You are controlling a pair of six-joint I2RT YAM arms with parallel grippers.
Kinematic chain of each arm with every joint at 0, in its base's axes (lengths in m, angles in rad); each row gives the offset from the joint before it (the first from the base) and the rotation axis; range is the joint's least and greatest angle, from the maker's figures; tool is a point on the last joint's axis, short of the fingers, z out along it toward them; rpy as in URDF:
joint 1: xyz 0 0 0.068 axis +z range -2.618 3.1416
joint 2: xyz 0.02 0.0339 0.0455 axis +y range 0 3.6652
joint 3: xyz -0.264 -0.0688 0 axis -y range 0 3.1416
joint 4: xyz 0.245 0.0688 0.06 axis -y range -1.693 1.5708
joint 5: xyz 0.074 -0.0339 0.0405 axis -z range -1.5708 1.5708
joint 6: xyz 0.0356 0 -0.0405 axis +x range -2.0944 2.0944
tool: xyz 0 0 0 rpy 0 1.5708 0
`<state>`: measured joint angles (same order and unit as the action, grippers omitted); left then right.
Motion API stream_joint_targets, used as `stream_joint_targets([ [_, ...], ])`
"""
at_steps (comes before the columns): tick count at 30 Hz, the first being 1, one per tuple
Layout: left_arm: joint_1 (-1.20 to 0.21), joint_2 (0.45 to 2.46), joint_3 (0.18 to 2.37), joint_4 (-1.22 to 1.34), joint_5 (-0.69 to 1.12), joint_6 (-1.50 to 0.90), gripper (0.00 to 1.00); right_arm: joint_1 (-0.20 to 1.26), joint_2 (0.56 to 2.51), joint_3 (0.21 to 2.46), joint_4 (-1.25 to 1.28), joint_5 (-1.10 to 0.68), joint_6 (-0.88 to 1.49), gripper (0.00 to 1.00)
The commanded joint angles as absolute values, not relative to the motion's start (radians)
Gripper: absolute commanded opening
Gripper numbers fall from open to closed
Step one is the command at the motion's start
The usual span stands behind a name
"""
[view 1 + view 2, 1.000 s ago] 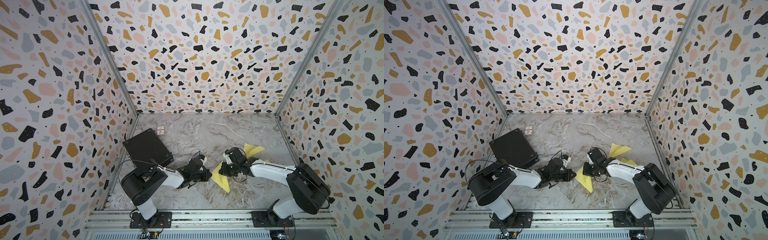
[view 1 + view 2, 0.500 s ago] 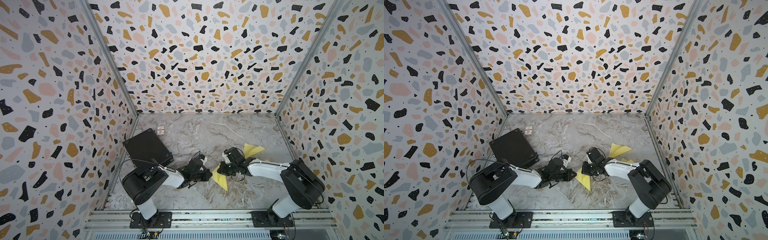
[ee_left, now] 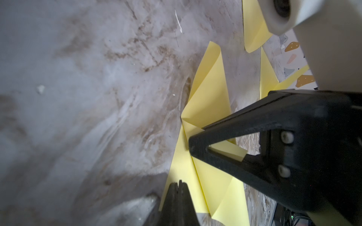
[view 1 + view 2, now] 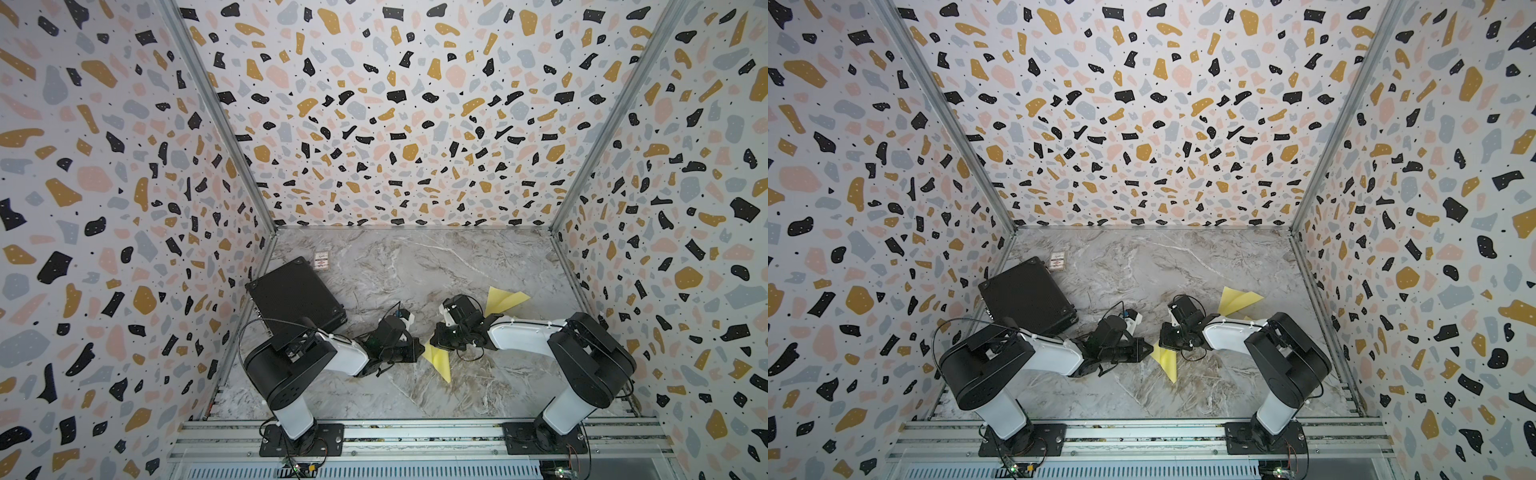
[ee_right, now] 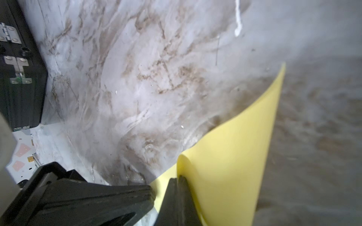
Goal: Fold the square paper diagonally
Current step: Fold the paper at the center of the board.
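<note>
The yellow square paper (image 4: 437, 360) lies creased and partly lifted on the marble floor between my two grippers, seen in both top views (image 4: 1167, 362). My right gripper (image 3: 191, 145) is shut on it, and a corner of the sheet sticks out between its fingers. In the right wrist view the paper (image 5: 231, 156) curls up and over the right gripper (image 5: 179, 178). My left gripper (image 3: 179, 183) is shut, its tip resting at the paper's (image 3: 211, 94) near edge. Whether it pinches the sheet is hidden. The two gripper tips nearly touch.
A black case (image 4: 295, 299) sits at the left wall, with a small card (image 4: 321, 262) behind it. Another folded yellow sheet (image 4: 505, 299) lies at the back right, behind the right arm. Patterned walls close in three sides.
My right gripper has crept a little leftward, its elbow swinging left, and the visible paper has bunched smaller. The left arm has stayed put.
</note>
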<state>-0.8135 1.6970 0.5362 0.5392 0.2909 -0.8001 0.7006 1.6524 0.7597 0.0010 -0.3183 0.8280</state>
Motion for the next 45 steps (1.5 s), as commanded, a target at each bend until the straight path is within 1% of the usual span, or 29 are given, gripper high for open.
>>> stream_joint_targets([
  [1,-0.81,1.743,0.528,0.412,0.267,-0.795,0.0,0.706,1.647,0.776,-0.025,-0.303,0.8,0.0],
  [13,-0.81,1.749,0.538,0.397,0.263,-0.792,0.0,0.706,1.593,0.782,-0.107,-0.281,0.73,0.0],
  [23,-0.811,1.751,0.545,0.389,0.264,-0.789,0.0,0.706,1.607,0.765,-0.051,-0.321,0.74,0.0],
  [45,-0.818,1.748,0.551,0.377,0.259,-0.782,0.0,0.706,1.65,0.733,-0.056,-0.286,0.707,0.0],
])
